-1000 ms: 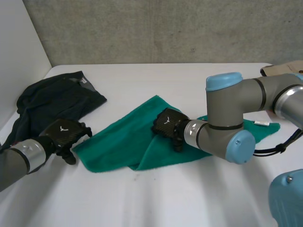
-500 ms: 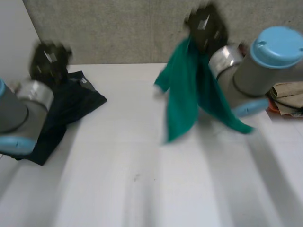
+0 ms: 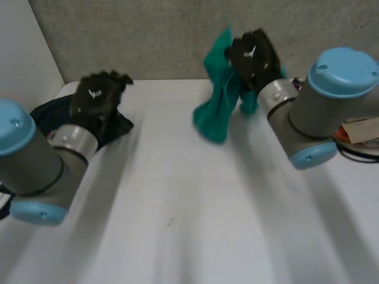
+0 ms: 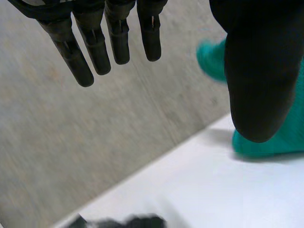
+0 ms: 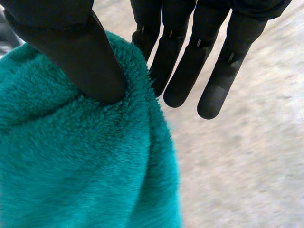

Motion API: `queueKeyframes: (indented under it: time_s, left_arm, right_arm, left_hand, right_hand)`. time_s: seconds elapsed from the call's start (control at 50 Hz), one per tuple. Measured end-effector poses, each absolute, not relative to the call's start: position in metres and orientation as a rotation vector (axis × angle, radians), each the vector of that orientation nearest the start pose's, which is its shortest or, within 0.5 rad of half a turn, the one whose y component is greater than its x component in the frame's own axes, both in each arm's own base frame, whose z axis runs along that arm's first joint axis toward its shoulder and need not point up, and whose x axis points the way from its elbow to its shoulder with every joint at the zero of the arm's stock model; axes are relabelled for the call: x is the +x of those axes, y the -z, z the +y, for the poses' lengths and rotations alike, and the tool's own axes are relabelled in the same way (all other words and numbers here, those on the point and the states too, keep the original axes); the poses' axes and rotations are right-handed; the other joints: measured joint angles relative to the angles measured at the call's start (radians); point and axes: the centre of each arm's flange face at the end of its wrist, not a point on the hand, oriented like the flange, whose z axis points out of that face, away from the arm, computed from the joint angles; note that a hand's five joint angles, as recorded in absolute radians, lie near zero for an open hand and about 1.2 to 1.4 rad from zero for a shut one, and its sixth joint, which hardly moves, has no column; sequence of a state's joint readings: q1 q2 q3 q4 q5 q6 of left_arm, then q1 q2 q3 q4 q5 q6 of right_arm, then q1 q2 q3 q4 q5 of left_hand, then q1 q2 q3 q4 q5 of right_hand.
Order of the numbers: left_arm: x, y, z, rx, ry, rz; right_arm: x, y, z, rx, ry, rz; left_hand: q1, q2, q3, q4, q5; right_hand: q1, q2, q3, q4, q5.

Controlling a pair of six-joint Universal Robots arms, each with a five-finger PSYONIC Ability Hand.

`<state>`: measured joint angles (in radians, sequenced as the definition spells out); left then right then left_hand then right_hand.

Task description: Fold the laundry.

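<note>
The white table (image 3: pixel 177 225) runs up to a grey wall (image 3: pixel 148 35) at its far edge. The right arm (image 3: pixel 331 112) reaches in from the right edge and the left arm (image 3: pixel 29 160) from the left edge. Both are bent upward, so the hands are in the air near the far edge.

The towel (image 3: pixel 216 112), green and fleecy, hangs bunched from the right hand (image 3: pixel 253 56), above the far edge and a little right of its middle. Its lower end droops toward the tabletop. I cannot tell whether it touches the surface. In the right wrist view the thumb (image 5: pixel 71 47) digs into the towel (image 5: pixel 71 166) and pinches it against the nearest finger. The other fingers (image 5: pixel 183 71) point out straight, side by side, past the cloth.

A dark garment (image 3: pixel 118 125) lies crumpled at the far left corner of the tabletop, partly hidden behind the left arm. The left hand (image 3: pixel 95 97) is above it and holds nothing. In its wrist view the fingers (image 4: pixel 97 47) are straight and close together. The thumb (image 4: pixel 259 71) stands well apart from them, and the towel (image 4: pixel 289 137) shows beyond it.

A small tan pile (image 3: pixel 361 129) sits at the right edge, behind the right arm.
</note>
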<state>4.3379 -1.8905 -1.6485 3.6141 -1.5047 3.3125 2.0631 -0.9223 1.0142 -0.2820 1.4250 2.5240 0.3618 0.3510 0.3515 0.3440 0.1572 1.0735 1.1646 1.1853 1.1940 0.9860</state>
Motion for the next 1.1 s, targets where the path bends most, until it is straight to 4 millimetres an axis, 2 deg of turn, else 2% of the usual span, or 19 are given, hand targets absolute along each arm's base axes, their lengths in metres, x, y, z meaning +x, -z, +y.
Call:
queueKeyframes:
  time_s: [0.1, 0.18, 0.26, 0.34, 0.4, 0.58, 0.7, 0.74, 0.76, 0.78, 0.8, 0.82, 0.86, 0.92, 1.02, 1.06, 1.1]
  left_arm:
    - [-0.259, -0.199, -0.278, 0.683, 2.316, 2.311]
    - [-0.256, -0.188, -0.261, 0.667, 2.196, 2.453]
    - [-0.255, -0.176, -0.236, 0.637, 2.0, 2.677]
    - [-0.256, -0.169, -0.223, 0.588, 1.868, 2.817]
    - [-0.259, -0.166, -0.225, 0.546, 1.856, 2.842]
    - [-0.281, -0.16, -0.259, 0.497, 2.0, 2.761]
    - [-0.304, -0.148, -0.259, 0.547, 2.006, 2.803]
    - [-0.315, -0.142, -0.254, 0.558, 1.993, 2.85]
    - [-0.317, -0.141, -0.252, 0.557, 1.988, 2.864]
    - [-0.318, -0.14, -0.25, 0.554, 1.982, 2.876]
    - [-0.32, -0.139, -0.248, 0.544, 1.974, 2.896]
    - [-0.32, -0.14, -0.247, 0.53, 1.967, 2.911]
    - [-0.318, -0.144, -0.246, 0.498, 1.962, 2.924]
    - [-0.306, -0.16, -0.249, 0.43, 1.98, 2.898]
    - [-0.271, -0.204, -0.261, 0.341, 2.077, 2.712]
    - [-0.255, -0.225, -0.264, 0.367, 2.122, 2.605]
    - [-0.248, -0.236, -0.264, 0.425, 2.137, 2.548]
  right_arm:
    - [0.358, -0.234, -0.313, -1.346, 2.215, 1.723]
    - [0.364, -0.225, -0.293, -1.417, 2.104, 1.773]
    - [0.369, -0.224, -0.274, -1.44, 2.044, 1.805]
    - [0.371, -0.232, -0.262, -1.419, 2.04, 1.811]
    - [0.371, -0.243, -0.253, -1.388, 2.049, 1.798]
    - [0.368, -0.281, -0.223, -1.278, 2.025, 1.723]
    - [0.366, -0.29, -0.205, -1.246, 1.959, 1.697]
    - [0.365, -0.295, -0.199, -1.221, 1.938, 1.69]
    - [0.365, -0.296, -0.198, -1.213, 1.936, 1.688]
    - [0.365, -0.297, -0.198, -1.208, 1.935, 1.687]
    - [0.363, -0.3, -0.198, -1.185, 1.935, 1.687]
    - [0.362, -0.302, -0.199, -1.168, 1.94, 1.688]
    - [0.359, -0.304, -0.204, -1.143, 1.95, 1.694]
    - [0.351, -0.307, -0.216, -1.114, 1.976, 1.717]
    - [0.33, -0.302, -0.245, -1.179, 2.018, 1.792]
    - [0.318, -0.297, -0.257, -1.272, 2.02, 1.832]
    - [0.311, -0.292, -0.263, -1.34, 2.009, 1.855]
  left_hand:
    - [-0.008, -0.026, -0.024, -0.022, -0.022]
    - [-0.077, -0.067, -0.07, -0.063, -0.063]
    - [-0.131, -0.121, -0.116, -0.117, -0.108]
    - [-0.137, -0.132, -0.121, -0.125, -0.108]
    - [-0.137, -0.135, -0.121, -0.125, -0.108]
    - [-0.137, -0.135, -0.121, -0.125, -0.108]
    - [-0.137, -0.137, -0.121, -0.129, -0.108]
    - [0.01, 0.006, 0.01, 0.003, 0.019]
    - [0.196, 0.155, 0.156, 0.165, 0.179]
    - [0.196, 0.155, 0.156, 0.165, 0.179]
    - [0.572, 0.482, 0.479, 0.491, 0.498]
    - [0.723, 0.646, 0.639, 0.654, 0.658]
    - [0.796, 0.808, 0.796, 0.813, 0.805]
    - [0.796, 0.843, 0.834, 0.853, 0.815]
    - [0.796, 0.843, 0.834, 0.853, 0.815]
    - [0.796, 0.843, 0.835, 0.853, 0.815]
    - [0.796, 0.844, 0.837, 0.853, 0.815]
  right_hand:
    - [0.0, 0.0, 0.0, 0.0, 0.0]
    - [0.0, 0.0, 0.0, 0.0, 0.0]
    - [0.0, 0.0, 0.0, 0.0, 0.0]
    - [0.0, 0.0, 0.0, 0.0, 0.0]
    - [0.0, 0.0, 0.0, 0.0, 0.0]
    - [0.0, 0.0, 0.0, 0.0, 0.0]
    - [0.0, 0.0, 0.0, 0.0, 0.0]
    - [0.0, 0.0, 0.0, 0.0, 0.0]
    - [0.0, 0.0, 0.0, 0.0, 0.0]
    - [0.0, 0.0, 0.0, 0.0, 0.0]
    - [0.0, 0.0, 0.0, 0.0, 0.0]
    - [0.0, 0.0, 0.0, 0.0, 0.0]
    - [0.0, 0.0, 0.0, 0.0, 0.0]
    - [0.0, 0.0, 0.0, 0.0, 0.0]
    - [0.0, 0.0, 0.0, 0.0, 0.0]
    - [0.0, 0.0, 0.0, 0.0, 0.0]
    - [0.016, 0.0, 0.0, 0.0, 0.006]
